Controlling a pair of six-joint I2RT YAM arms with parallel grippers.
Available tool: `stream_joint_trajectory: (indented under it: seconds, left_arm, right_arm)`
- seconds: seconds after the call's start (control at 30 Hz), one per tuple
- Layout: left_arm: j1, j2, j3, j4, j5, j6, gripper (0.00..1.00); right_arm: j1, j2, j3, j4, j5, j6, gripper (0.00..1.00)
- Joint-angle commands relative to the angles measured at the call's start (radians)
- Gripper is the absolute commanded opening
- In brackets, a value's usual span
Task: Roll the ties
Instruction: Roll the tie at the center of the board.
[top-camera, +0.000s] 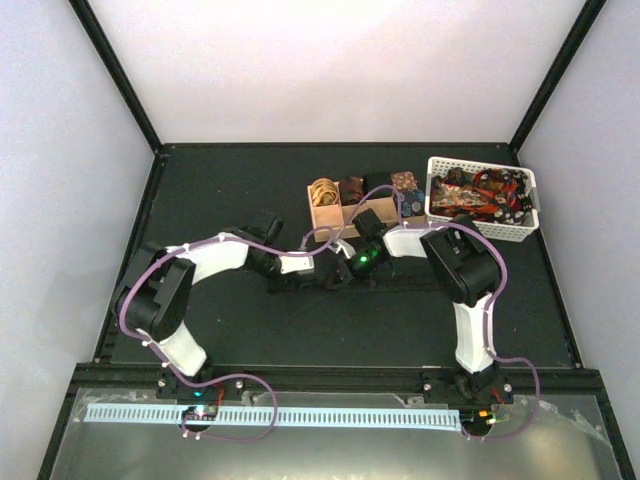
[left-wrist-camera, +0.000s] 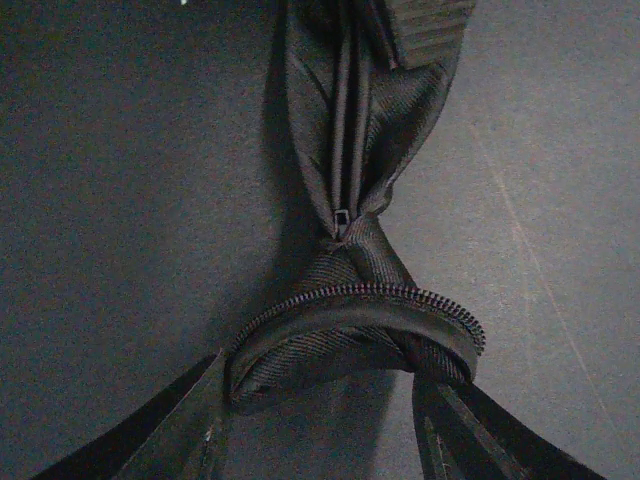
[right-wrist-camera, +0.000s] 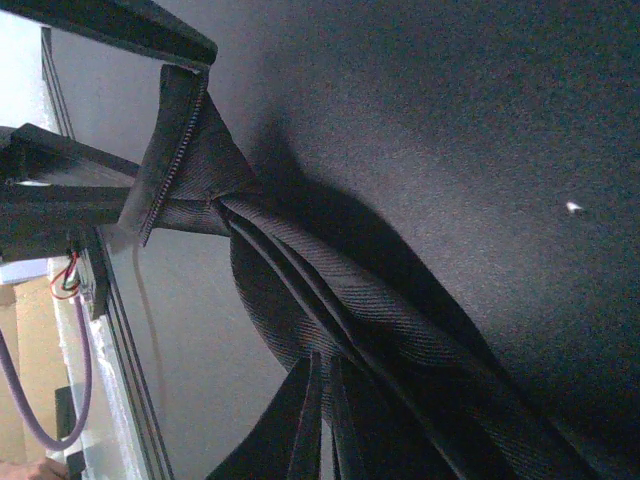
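Note:
A black tie hangs twisted between my two grippers just above the dark mat. My left gripper is open at its curled, zigzag-stitched end, which spans its fingers. My right gripper is shut on the bunched strip a short way along. Its ridged pad shows at the top of the left wrist view. In the top view the left gripper and right gripper meet at the mat's middle. Rolled gold, brown, red and blue ties sit in the tray.
The tan wooden tray stands just behind the grippers. A white perforated basket with several loose ties stands at the back right. The dark mat covers the table, with black frame posts at the back corners.

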Motion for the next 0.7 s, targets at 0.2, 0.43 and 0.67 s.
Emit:
stream_joint_trajectory:
  seconds: [0.2,0.43,0.67]
  left_arm:
    - [-0.018,-0.036,0.037,-0.009,0.124,-0.004,0.38]
    - [-0.058,-0.025,0.081,-0.01,0.144,-0.034,0.36]
    - [-0.077,0.008,0.13,-0.018,0.132,-0.055,0.38]
  right_arm:
    - [0.004,0.055,0.011,-0.017,0.068,-0.016,0.09]
    - [0.004,0.053,0.026,-0.041,0.06,-0.031,0.09]
    - [0.004,0.042,0.05,-0.063,0.057,-0.047,0.11]
